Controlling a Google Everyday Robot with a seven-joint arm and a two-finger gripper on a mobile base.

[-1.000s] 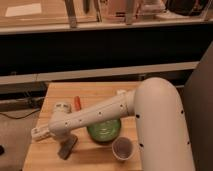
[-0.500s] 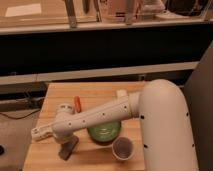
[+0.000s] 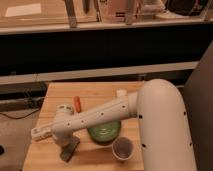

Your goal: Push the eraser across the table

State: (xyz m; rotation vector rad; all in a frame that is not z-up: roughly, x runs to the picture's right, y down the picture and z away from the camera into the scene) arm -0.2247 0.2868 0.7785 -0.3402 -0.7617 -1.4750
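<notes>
Now we are reaching down over the desk [image 3: 54,94], our gripper [image 3: 64,141] hovering right at the eraser [image 3: 70,151] (wide or narrow, we cannot tell). The eraser is lying near the front edge, just left of the green bowl [image 3: 104,133].

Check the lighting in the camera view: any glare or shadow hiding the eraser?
Camera view: warm, dim light, no glare on the table; the hand, near the table's front-left, sits over the dark eraser, which blends with the shadow there; the arm covers part of the green bowl.
</notes>
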